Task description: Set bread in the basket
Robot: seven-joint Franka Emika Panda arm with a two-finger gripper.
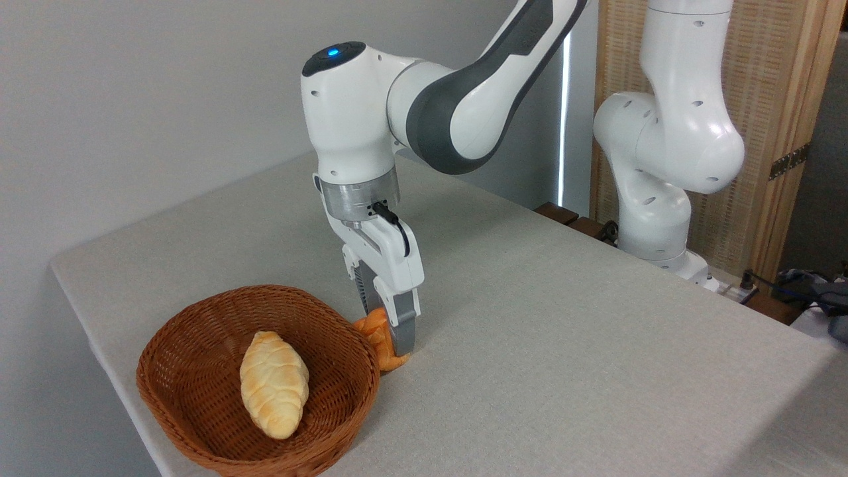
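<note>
The bread (376, 336), a small orange-golden knotted bun, rests on the table right against the right outer rim of the basket (199, 318). My gripper (387, 331) reaches straight down over it. One grey finger (403, 328) is at the bun's right side, and the other stands behind its left side, partly hidden. The jaws are still open around the bun, whose underside touches the tabletop. The round reddish-brown wicker basket sits at the table's front left corner.
A longer pale-yellow ridged loaf (273, 384) lies inside the basket, filling its middle. The grey table (563, 344) stretches to the right and back. The arm's white base (652, 218) stands at the far right edge, with a wicker screen behind it.
</note>
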